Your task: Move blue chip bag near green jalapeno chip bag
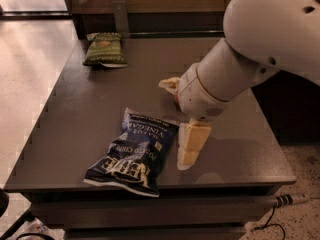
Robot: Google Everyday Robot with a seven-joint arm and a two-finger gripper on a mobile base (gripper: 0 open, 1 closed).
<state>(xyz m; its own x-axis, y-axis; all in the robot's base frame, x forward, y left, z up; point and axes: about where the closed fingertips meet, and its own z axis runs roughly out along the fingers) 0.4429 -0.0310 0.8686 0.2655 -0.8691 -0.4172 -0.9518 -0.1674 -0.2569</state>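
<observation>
Apparently hand (175, 124) hovered wide and empty beside blue chip bag (135, 151), likely to grasp it; green jalapeno chip bag (104, 49) lay well apart

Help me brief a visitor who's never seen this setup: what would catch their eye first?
The big white robot arm reaching in from the upper right, its gripper low over the dark table, beside the blue chip bag at the front. Next, the green jalapeno chip bag, alone at the far left corner.
</observation>
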